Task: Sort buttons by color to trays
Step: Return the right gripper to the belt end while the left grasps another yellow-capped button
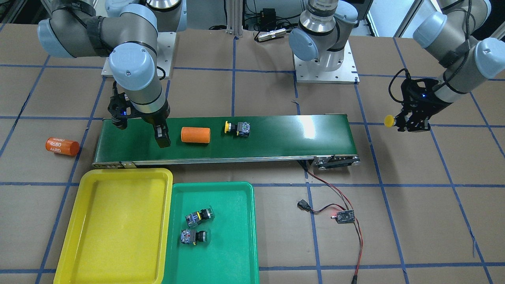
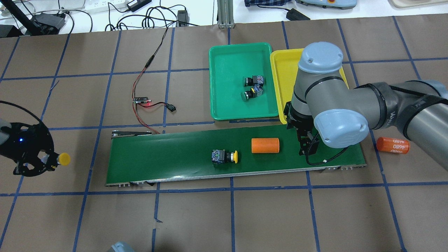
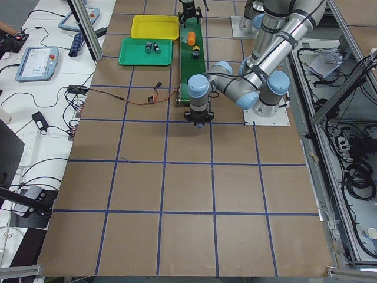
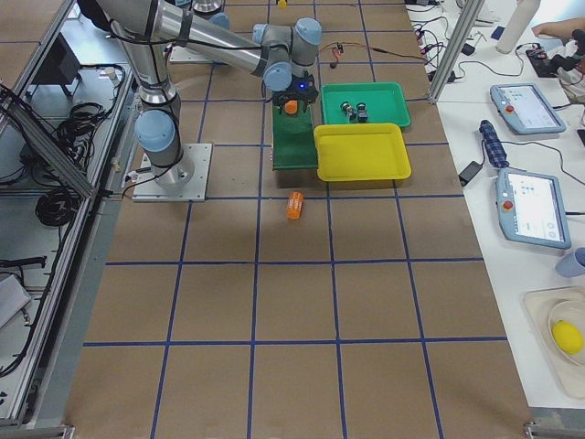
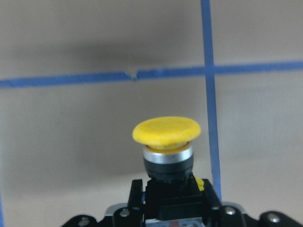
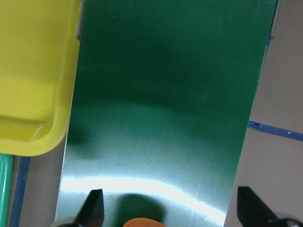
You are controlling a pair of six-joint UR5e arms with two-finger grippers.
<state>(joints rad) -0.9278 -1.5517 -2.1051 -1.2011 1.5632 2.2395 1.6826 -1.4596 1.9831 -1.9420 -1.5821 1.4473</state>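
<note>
My left gripper is shut on a yellow-capped button and holds it above the bare table, past the conveyor's end. It also shows in the overhead view. A second yellow-capped button lies on its side mid-belt. Two green-capped buttons lie in the green tray. The yellow tray beside it holds nothing. My right gripper is open and empty, low over the belt's other end, beside an orange cylinder.
The dark-green conveyor belt runs across the middle. A second orange cylinder printed 4680 lies on the table off the belt's end. A small circuit board with red and black wires lies beside the green tray.
</note>
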